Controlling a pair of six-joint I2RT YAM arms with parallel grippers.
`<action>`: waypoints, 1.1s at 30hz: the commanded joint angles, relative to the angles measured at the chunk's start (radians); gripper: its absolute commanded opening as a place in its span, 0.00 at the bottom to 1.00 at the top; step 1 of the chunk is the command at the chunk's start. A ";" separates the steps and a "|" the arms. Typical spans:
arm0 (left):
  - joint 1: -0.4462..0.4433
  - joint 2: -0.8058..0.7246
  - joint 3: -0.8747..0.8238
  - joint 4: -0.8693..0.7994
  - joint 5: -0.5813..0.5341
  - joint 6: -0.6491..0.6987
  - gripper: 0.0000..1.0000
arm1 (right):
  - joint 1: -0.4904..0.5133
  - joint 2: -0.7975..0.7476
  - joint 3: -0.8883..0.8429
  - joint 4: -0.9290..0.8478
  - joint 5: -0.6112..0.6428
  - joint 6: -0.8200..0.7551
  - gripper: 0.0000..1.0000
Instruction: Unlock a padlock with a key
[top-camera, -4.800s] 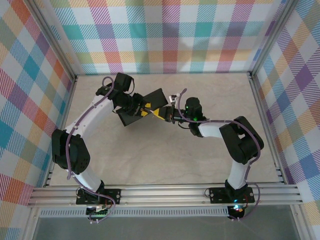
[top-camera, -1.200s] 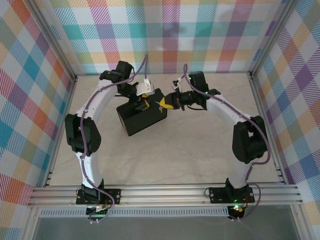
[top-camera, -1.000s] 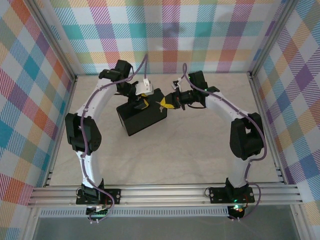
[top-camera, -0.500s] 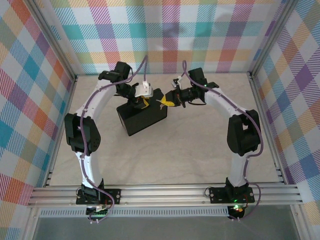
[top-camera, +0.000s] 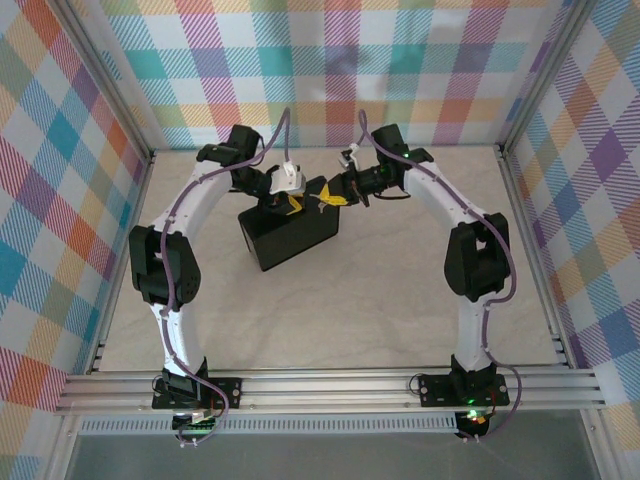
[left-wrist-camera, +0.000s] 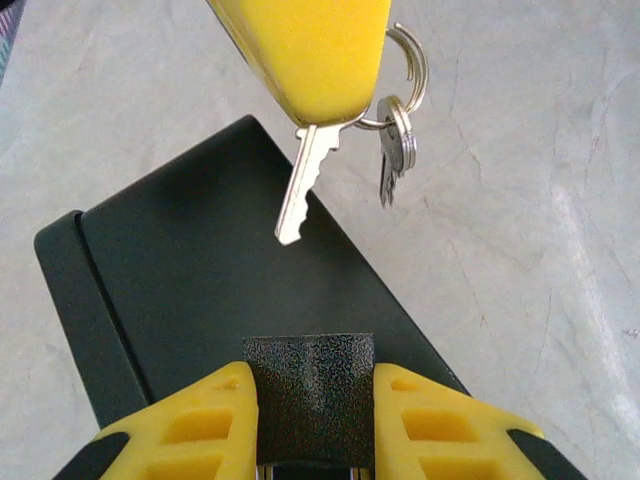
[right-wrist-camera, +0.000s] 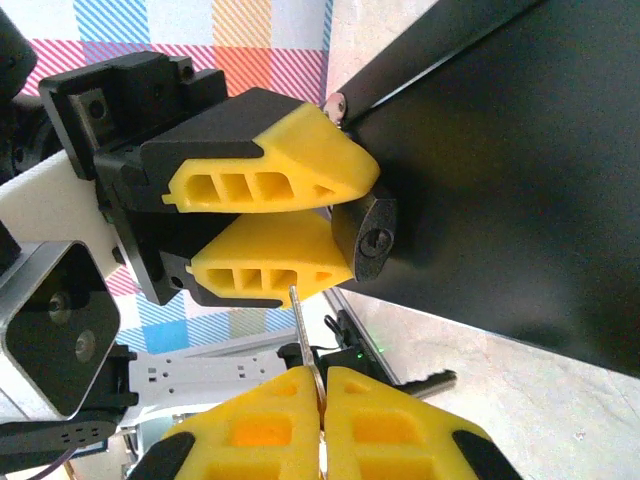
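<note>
My left gripper (left-wrist-camera: 310, 385) is shut on the padlock (left-wrist-camera: 310, 400), a small dark speckled block squeezed between its yellow fingers above a black box (left-wrist-camera: 180, 300). In the right wrist view the padlock's (right-wrist-camera: 372, 238) round keyhole faces me. My right gripper (right-wrist-camera: 322, 375) is shut on the key (right-wrist-camera: 303, 335), which is seen edge-on. The key's tip stops just short of the keyhole, beside the left gripper's lower finger (right-wrist-camera: 270, 258). From the left wrist view the key (left-wrist-camera: 300, 190) hangs blade-down from the right finger (left-wrist-camera: 320, 50). From above, both grippers (top-camera: 287, 203) (top-camera: 330, 198) meet over the box (top-camera: 290, 238).
A ring with spare keys (left-wrist-camera: 395, 150) dangles beside the held key. The black box lies at the back middle of the beige tabletop (top-camera: 350, 310), which runs wide toward the near rail (top-camera: 330, 385). Plaid walls (top-camera: 60, 200) close in three sides.
The left jaws have narrowed onto the padlock. The right gripper has carried the key slightly back and to the right. The box has shifted a little.
</note>
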 joint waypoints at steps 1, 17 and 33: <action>0.020 -0.031 -0.023 0.012 0.120 0.019 0.08 | -0.004 0.020 0.057 -0.133 -0.036 -0.083 0.09; 0.031 -0.069 -0.078 0.020 0.188 0.037 0.05 | -0.013 0.106 0.163 -0.280 -0.047 -0.188 0.09; 0.031 -0.067 -0.091 0.023 0.192 0.033 0.05 | 0.006 0.133 0.169 -0.233 -0.074 -0.175 0.09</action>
